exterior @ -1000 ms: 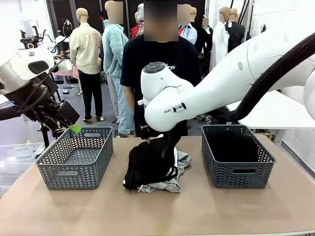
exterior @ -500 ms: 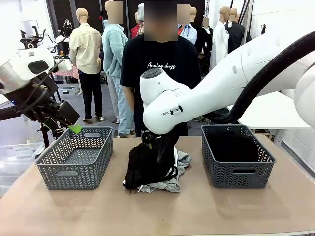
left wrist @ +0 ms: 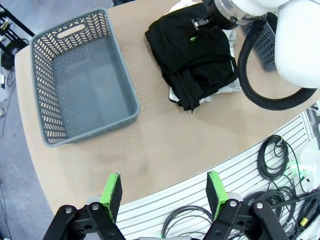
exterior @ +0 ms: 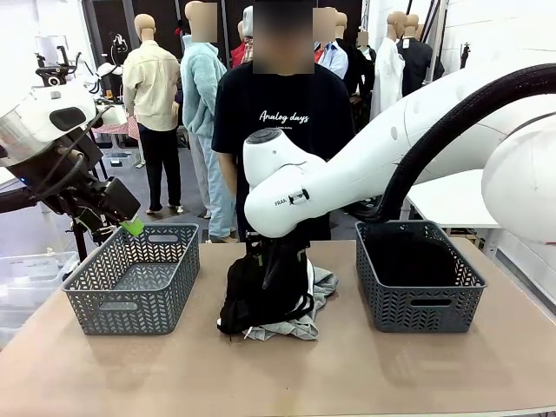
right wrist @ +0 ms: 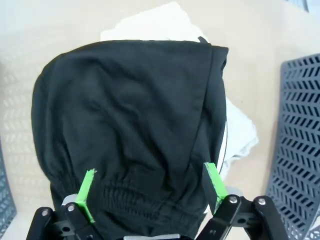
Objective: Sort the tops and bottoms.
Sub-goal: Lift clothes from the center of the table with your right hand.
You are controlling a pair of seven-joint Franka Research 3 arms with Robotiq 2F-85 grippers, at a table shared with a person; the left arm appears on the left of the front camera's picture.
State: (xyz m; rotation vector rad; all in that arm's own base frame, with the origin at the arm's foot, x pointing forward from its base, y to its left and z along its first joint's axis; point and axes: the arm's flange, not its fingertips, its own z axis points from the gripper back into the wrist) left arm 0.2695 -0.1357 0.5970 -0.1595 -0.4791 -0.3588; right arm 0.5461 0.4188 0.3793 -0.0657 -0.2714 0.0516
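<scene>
R gripper (right wrist: 149,171) over black garment (right wrist: 125,110), jaws wide, green pads (right wrist: 86,195) straddling its gathered elastic band; contact unclear. White cloth (right wrist: 240,132) underneath. Grey basket (right wrist: 300,130) at right. Tan table (right wrist: 60,25).

We see bright, even indoor light from overhead. Soft shadows lie beneath the grey perforated plastic basket (exterior: 130,310) on the tan table (exterior: 287,375). Both wrist views bow at their edges; the black folded garment (right wrist: 125,110) swallows detail.

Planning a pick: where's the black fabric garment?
Front view: the black fabric garment lies mid-table atop pale cloth, between the left grey plastic basket and the right basket, beneath the right gripper.
</scene>
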